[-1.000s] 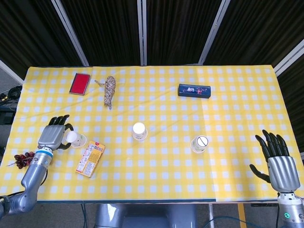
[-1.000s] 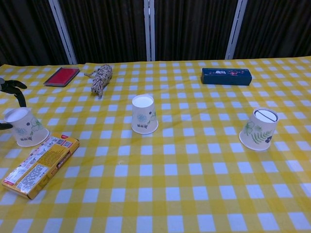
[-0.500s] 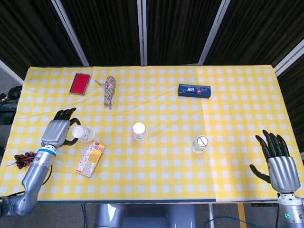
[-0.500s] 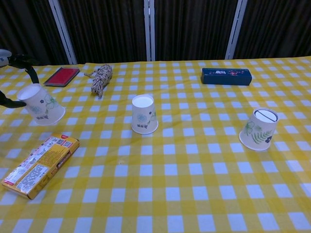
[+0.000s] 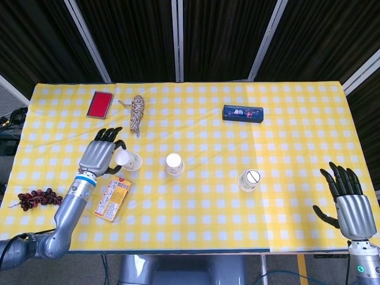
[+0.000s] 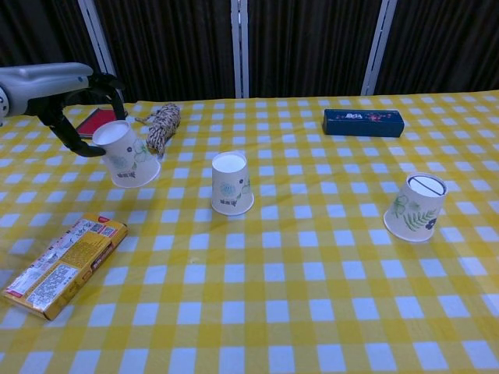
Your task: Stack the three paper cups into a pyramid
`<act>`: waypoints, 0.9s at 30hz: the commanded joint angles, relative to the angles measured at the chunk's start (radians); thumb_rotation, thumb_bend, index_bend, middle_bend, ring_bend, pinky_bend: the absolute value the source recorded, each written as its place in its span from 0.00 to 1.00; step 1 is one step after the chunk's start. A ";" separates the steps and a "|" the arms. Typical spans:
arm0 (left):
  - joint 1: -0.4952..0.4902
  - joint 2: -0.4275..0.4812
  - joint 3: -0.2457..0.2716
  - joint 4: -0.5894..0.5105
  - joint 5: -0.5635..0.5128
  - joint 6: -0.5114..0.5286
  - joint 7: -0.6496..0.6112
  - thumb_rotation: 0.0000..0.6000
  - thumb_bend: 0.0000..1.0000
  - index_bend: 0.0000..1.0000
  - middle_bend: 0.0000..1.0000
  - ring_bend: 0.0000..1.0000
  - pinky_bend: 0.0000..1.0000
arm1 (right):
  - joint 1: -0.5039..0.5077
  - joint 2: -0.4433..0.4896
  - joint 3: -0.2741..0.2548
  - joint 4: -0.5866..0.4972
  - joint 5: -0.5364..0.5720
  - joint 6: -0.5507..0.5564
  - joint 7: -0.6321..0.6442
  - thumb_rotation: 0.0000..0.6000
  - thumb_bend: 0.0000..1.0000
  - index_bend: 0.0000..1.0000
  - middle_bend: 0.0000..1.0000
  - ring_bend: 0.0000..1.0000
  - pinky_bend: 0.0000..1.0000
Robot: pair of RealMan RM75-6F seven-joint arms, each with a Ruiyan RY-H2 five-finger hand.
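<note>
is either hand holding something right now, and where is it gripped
The left hand holds a white paper cup with leaf print, upside down and tilted, by its closed base end. The right hand holds nothing.

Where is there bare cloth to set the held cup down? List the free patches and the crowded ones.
Free: the stretch between the middle cup and the right cup, and the near table edge in front of them. Also the far right, past the dark blue box. Crowded: the left side, where the left robot hand holds the cup over cloth bordered by the snack box, twine bundle and red case.

Left hand (image 5: 101, 157) raised, fingers (image 6: 86, 117) wrapped round tilted cup (image 6: 127, 153). Right hand (image 5: 350, 205) held near right edge, fingers spread.
</note>
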 commanded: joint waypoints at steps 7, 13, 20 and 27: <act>-0.107 -0.131 -0.019 0.095 -0.076 0.002 0.062 1.00 0.31 0.41 0.00 0.00 0.00 | 0.006 0.002 0.011 0.012 0.033 -0.024 0.031 1.00 0.09 0.15 0.00 0.00 0.06; -0.157 -0.204 -0.014 0.154 -0.094 -0.006 0.085 1.00 0.31 0.40 0.00 0.00 0.00 | 0.004 0.005 0.010 0.014 0.031 -0.020 0.039 1.00 0.09 0.15 0.00 0.00 0.06; -0.192 -0.245 -0.002 0.185 -0.127 -0.016 0.107 1.00 0.30 0.35 0.00 0.00 0.00 | 0.006 0.004 0.013 0.017 0.041 -0.027 0.042 1.00 0.09 0.15 0.00 0.00 0.06; -0.197 -0.265 0.021 0.199 -0.121 -0.011 0.103 1.00 0.26 0.16 0.00 0.00 0.00 | 0.007 0.000 0.007 0.017 0.041 -0.036 0.030 1.00 0.09 0.15 0.00 0.00 0.06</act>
